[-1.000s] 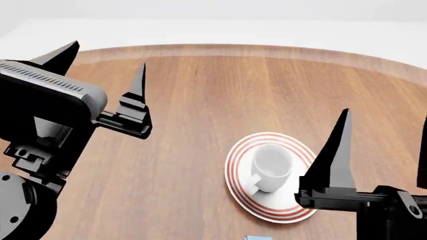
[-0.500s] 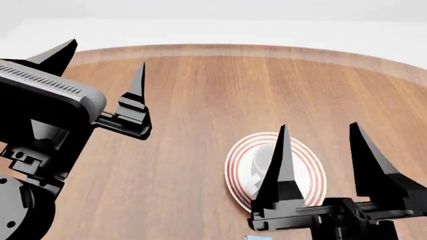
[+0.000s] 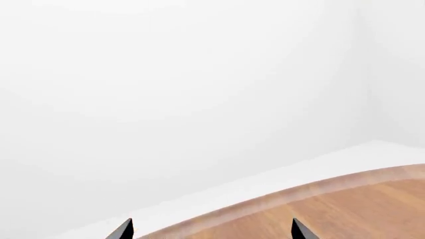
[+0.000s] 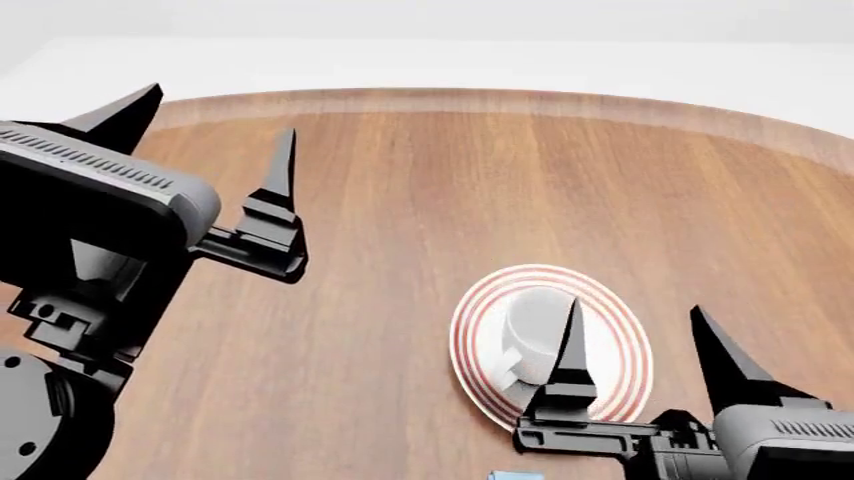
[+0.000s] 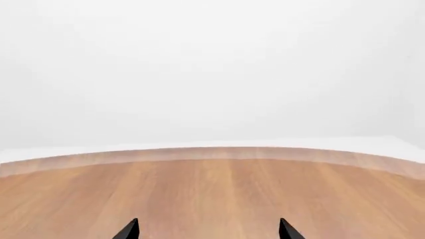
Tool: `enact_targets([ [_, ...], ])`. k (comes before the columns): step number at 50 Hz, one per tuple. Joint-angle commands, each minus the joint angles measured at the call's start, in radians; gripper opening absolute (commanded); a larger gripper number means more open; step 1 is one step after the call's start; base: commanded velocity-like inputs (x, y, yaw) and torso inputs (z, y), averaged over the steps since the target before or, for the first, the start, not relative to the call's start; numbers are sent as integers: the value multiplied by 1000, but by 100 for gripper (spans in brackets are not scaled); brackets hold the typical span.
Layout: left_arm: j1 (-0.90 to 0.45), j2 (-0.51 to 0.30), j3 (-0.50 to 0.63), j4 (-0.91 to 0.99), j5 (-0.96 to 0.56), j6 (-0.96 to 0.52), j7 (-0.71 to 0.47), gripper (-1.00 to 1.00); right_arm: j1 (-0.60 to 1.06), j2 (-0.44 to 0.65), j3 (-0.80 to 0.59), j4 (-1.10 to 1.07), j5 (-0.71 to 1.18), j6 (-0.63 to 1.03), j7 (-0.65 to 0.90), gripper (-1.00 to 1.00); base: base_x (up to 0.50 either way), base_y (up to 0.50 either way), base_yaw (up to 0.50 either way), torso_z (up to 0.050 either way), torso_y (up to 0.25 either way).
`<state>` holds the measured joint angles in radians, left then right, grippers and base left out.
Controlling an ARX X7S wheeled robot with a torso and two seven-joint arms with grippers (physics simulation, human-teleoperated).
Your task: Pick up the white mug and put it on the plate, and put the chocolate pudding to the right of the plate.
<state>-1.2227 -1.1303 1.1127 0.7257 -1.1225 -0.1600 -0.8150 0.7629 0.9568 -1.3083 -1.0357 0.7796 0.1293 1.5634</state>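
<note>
The white mug (image 4: 531, 328) stands upright on the red-ringed plate (image 4: 475, 302) in the head view, its handle toward the near left. My right gripper (image 4: 635, 310) hangs open over the plate's near right part, and one of its fingers (image 4: 571, 350) crosses in front of the mug's right side. A thin blue sliver of the chocolate pudding (image 4: 515, 475) shows at the bottom edge, nearer than the plate. My left gripper (image 4: 207, 125) is open and empty, raised at the far left. The wrist views show only the open tips of the left gripper (image 3: 212, 230) and the right gripper (image 5: 208, 229) over wood.
The round wooden table (image 4: 400, 200) has a pale rim, with white floor beyond it. My left arm's bulky black body (image 4: 80, 260) fills the left side of the head view.
My right gripper swung left from the plate's right side to over the plate, then drew back toward the near edge. The left arm barely shifted. The mug stayed on the plate.
</note>
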Motion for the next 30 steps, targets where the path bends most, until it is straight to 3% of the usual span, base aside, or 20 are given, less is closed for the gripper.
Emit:
enact_targets([
  [1,2,30,-28,-5,4,-1,26,100,-5,-67,29,-11,158,61,7,100,0,0,0,0,0],
  [15,10,35,-29,-5,-1,3,28,100,-30,-114,47,-11,300,73,7,100,0,0,0,0,0],
  [30,21,36,-30,-12,1,13,33,100,-103,-201,210,-11,449,212,7,100,0,0,0,0,0],
])
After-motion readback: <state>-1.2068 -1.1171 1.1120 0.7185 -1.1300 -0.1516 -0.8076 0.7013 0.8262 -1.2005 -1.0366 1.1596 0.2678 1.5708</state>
